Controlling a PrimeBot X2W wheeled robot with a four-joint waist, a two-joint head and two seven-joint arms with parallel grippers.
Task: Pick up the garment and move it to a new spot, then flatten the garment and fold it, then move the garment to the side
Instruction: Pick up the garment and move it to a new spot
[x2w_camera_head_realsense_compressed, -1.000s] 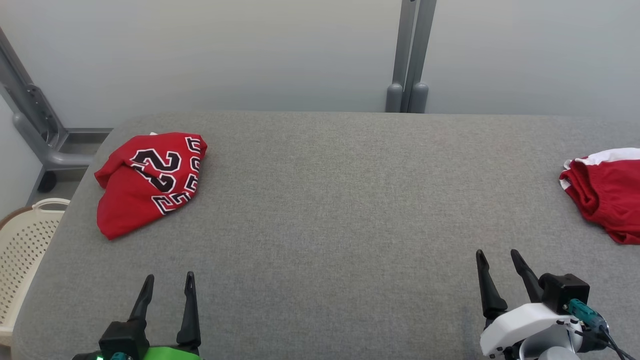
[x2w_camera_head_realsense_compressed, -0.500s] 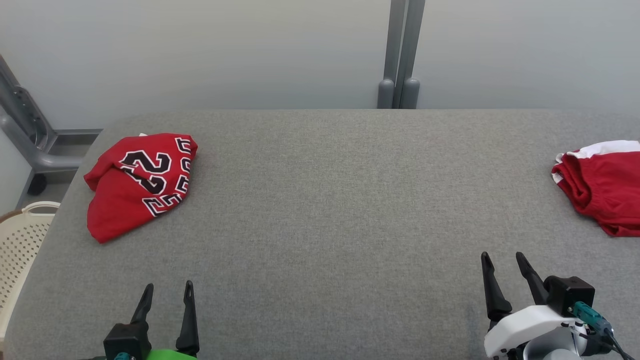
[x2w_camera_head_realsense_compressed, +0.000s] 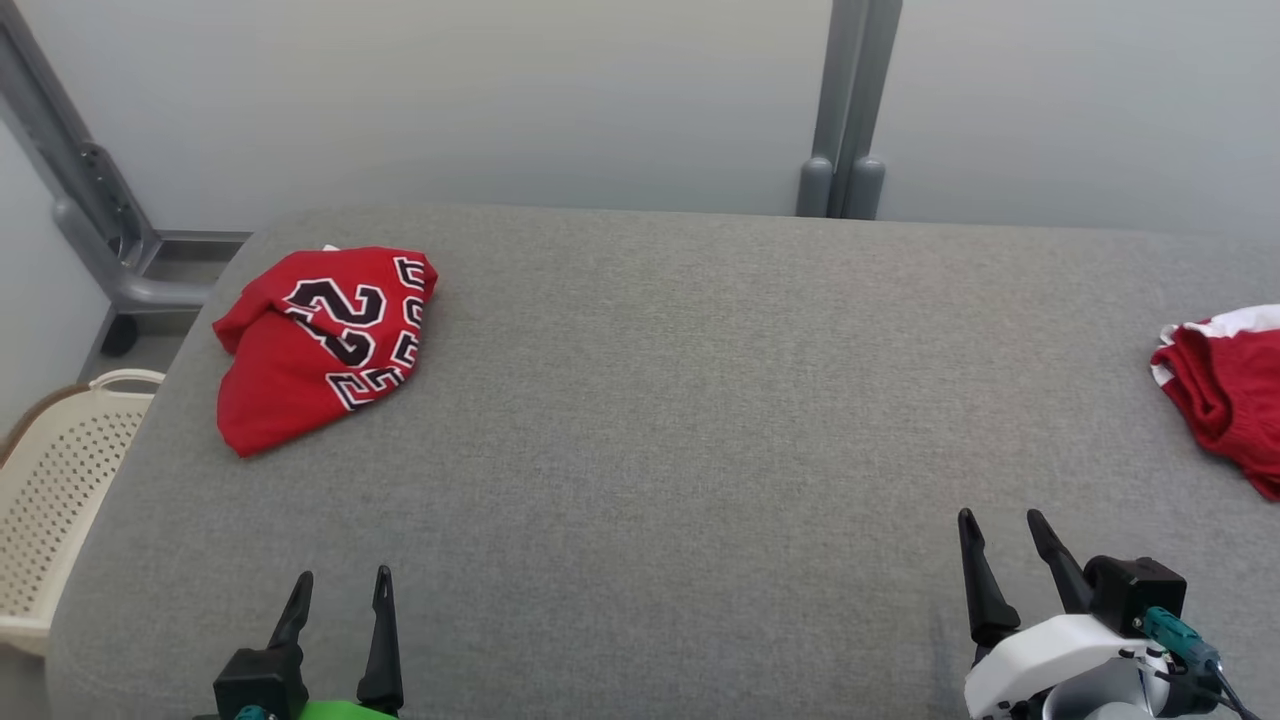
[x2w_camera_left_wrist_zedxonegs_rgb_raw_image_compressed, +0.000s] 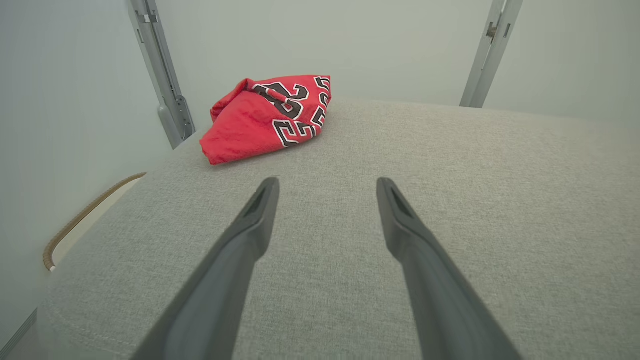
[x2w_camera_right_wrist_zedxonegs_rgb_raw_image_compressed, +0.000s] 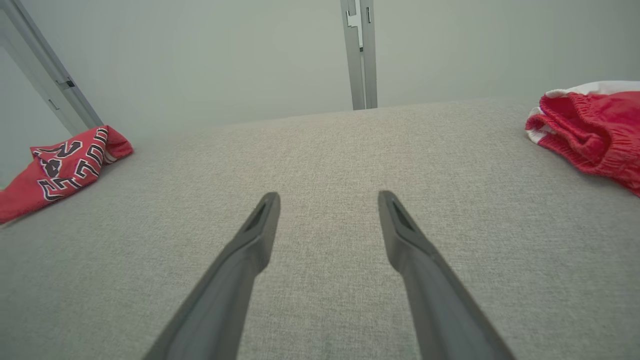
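— Left pincer status?
— Spread wide, empty, over near-left part of grey surface. Right pincer same: fingers apart, nothing btwn them, near-right.
— Garment?
— Red jersey w/ black-white numbers, bunched at far-left corner, well apart from both pincers. Red garment w/ white trim at right edge, prob. shorts, partly cut off.
— Anything else?
— Cream perforated basket beside surface's left side.

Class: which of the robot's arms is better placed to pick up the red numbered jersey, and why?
Left, probably. The jersey lies far left on the table, ahead of the open left fingers; the right fingers sit across the table.
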